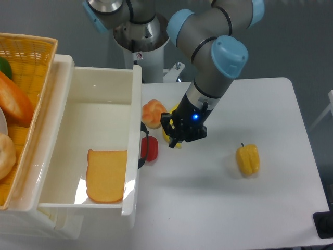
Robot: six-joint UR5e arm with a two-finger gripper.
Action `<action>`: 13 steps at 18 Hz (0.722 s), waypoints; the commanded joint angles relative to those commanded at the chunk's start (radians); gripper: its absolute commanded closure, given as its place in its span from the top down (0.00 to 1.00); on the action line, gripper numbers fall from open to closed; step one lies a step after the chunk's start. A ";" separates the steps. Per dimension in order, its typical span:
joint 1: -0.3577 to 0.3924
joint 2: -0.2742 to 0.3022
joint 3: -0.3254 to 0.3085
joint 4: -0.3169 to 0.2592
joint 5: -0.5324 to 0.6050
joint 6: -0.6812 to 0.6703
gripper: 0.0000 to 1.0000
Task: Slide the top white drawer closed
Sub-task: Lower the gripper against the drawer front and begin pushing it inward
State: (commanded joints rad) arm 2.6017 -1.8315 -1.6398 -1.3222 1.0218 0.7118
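The top white drawer (pixel 78 200) stands pulled far out on the left, and a slice of toast (pixel 106 175) lies in it. Its black curved handle (pixel 141 147) faces right, above a red pepper (pixel 151 149). My gripper (pixel 173 136) hangs high over the table just right of that pepper, about a hand's width from the drawer front, tilted toward the drawer with a blue light on its wrist. Its fingers are foreshortened and dark, so their gap is unreadable. It covers most of a banana (pixel 176 109).
A yellow wicker basket (pixel 23 62) with bread and vegetables sits on top of the cabinet at far left. A peach-coloured bread roll lies beside the drawer front. A yellow pepper (pixel 247 159) lies to the right. The robot base (pixel 140 39) stands behind.
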 joint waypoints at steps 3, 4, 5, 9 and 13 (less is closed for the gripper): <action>-0.017 -0.020 -0.002 -0.020 -0.009 0.003 0.00; -0.017 -0.023 -0.002 -0.022 -0.025 0.003 0.00; -0.017 -0.023 -0.002 -0.022 -0.037 0.002 0.00; -0.018 -0.023 -0.002 -0.037 -0.049 0.002 0.00; -0.017 -0.022 -0.002 -0.041 -0.080 0.002 0.00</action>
State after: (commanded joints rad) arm 2.5847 -1.8531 -1.6414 -1.3637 0.9419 0.7133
